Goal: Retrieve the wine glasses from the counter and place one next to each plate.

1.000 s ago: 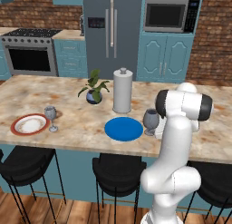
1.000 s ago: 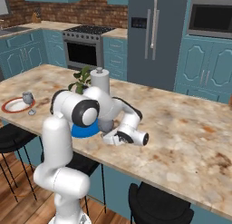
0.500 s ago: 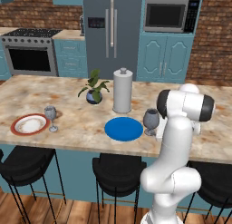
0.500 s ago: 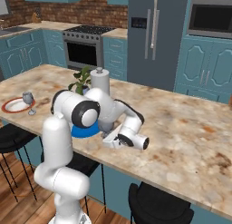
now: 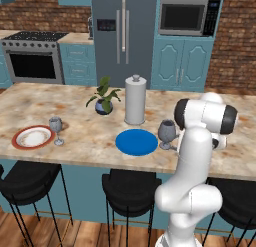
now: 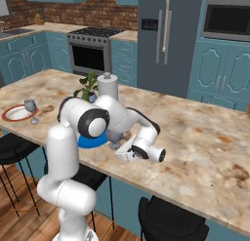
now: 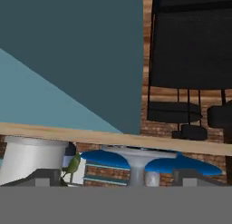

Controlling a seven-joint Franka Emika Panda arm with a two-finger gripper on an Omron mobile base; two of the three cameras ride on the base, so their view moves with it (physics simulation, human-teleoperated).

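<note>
**Hand view: larger glass set down beside the blue plate**

We see the larger wine glass (image 7: 138,166) standing midway between our fingertips (image 7: 45,177), jaws wide, blue plate (image 7: 106,158) just beyond. Back the gripper (image 6: 123,154) straight off, we judge, keeping both fingers clear of the stem.

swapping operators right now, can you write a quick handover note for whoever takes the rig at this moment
Gripper: low over the counter, level with the larger wine glass; the glass's foot sits between the finger tips in the hand view. The fingers are open, not closed on it.
Larger wine glass: upright on the counter, right beside the blue plate.
Small wine glass: upright next to the white red-rimmed plate.
Done: both glasses appear placed, one by each plate.
Left: back the arm away without tipping the larger glass.
</note>
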